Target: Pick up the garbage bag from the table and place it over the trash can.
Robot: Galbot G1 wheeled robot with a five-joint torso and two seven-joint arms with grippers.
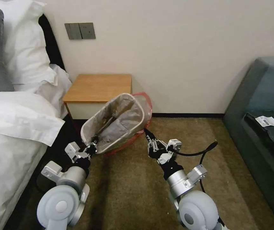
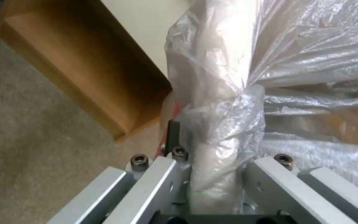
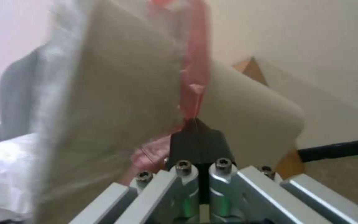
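From the head camera, the trash can (image 1: pixel 116 123) hangs tilted above the carpet (image 1: pixel 137 185) in front of the table (image 1: pixel 98 87), its mouth lined with the garbage bag (image 1: pixel 124 118). The left gripper (image 1: pixel 93 147) clamps the can's near rim; the right gripper (image 1: pixel 147 133) pinches the bag's red edge.

In the left wrist view, the fingers (image 2: pixel 172 135) are closed on the plastic-wrapped rim (image 2: pixel 216 130).

In the right wrist view, the black fingertips (image 3: pixel 197 140) meet, nipping the red-pink rim (image 3: pixel 193 74).
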